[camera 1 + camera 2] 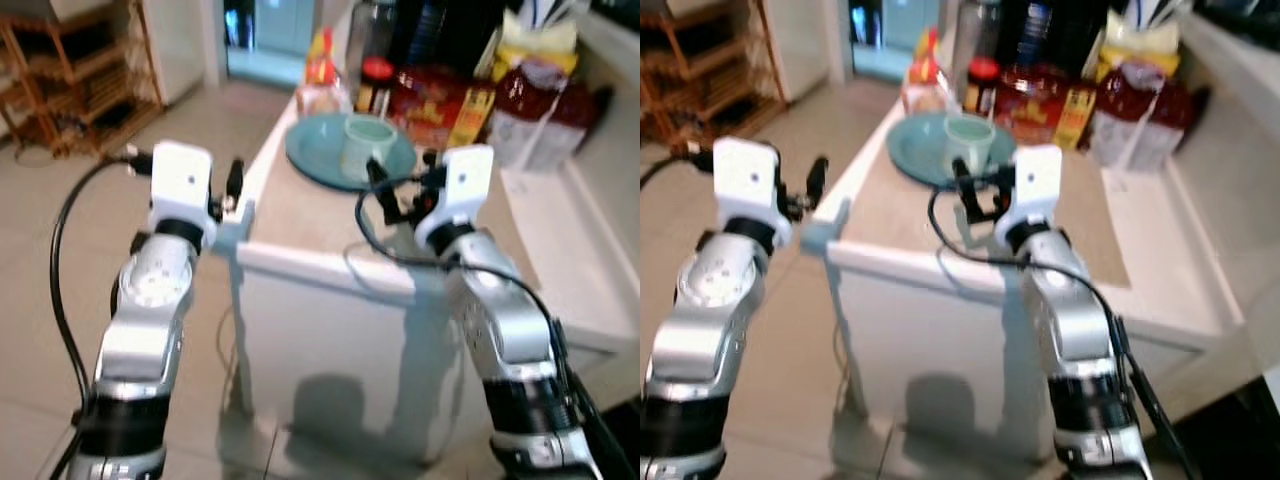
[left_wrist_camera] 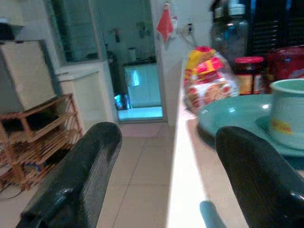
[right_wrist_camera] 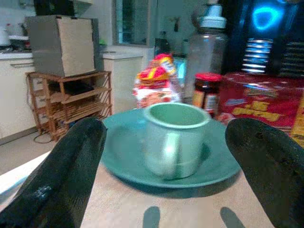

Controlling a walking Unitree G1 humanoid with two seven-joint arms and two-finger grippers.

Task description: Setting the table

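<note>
While both arms are raised in front of the robot, the counter [image 1: 330,225] serves as the reference for everything else. Nearest the camera, the left gripper [image 1: 232,190] hangs at the counter's near left corner, partly out over the floor; its two black fingers [image 2: 76,175] stand wide apart and hold nothing. The right gripper [image 1: 392,195] sits above the counter's near edge, further in over the top, its fingers [image 3: 61,175] likewise spread wide and empty.

Just beyond the right gripper, toward the counter's far left part, lies a teal plate [image 1: 310,155] flat on the surface, with a pale green mug [image 1: 365,143] standing upright on it. In the right wrist view the mug [image 3: 175,140] sits squarely between the two fingers, straight ahead along the gripper's own line, its handle turned toward the gripper; gripper and mug are apart, not touching. From the left gripper, plate and mug lie ahead and off to the right, so the right arm is judged the nearer and better aligned for a reach. The mug's long axis is vertical, the plate's face horizontal.

At the counter's far edge stand a snack bag [image 1: 320,65], a red-lidded jar [image 1: 375,85], a red box [image 1: 430,100] and a tall bottle [image 3: 211,40]. Past the counter's left side, a wooden rack [image 1: 70,75] stands on the tiled floor.
</note>
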